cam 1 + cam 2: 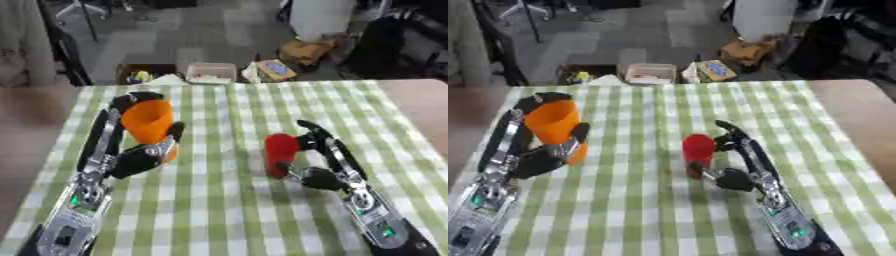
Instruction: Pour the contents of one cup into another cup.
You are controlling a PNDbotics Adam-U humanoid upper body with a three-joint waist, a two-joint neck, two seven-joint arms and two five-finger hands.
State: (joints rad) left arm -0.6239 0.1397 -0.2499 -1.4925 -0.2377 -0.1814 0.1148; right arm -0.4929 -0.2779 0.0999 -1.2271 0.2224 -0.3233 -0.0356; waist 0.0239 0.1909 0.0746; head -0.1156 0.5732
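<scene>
Forearms enter from lower corners over green checked tablecloth [219, 210]. Right hand [308, 159] curled round red cup [281, 154], cup upright, centre-right of table, thumb and fingers clamped on sides. Left hand [140, 150] curled round orange cup [149, 121], mouth facing up. Cups well apart. Boxes [213, 73] on floor beyond far edge.

Left hand [540, 150] has its fingers and thumb wrapped around an orange cup [553, 125], mouth facing up. Right hand [719, 165] is curled on a red cup [698, 150] near the middle of the surface [649, 210], which has a green-and-white checked cloth. The two cups are well apart.
</scene>
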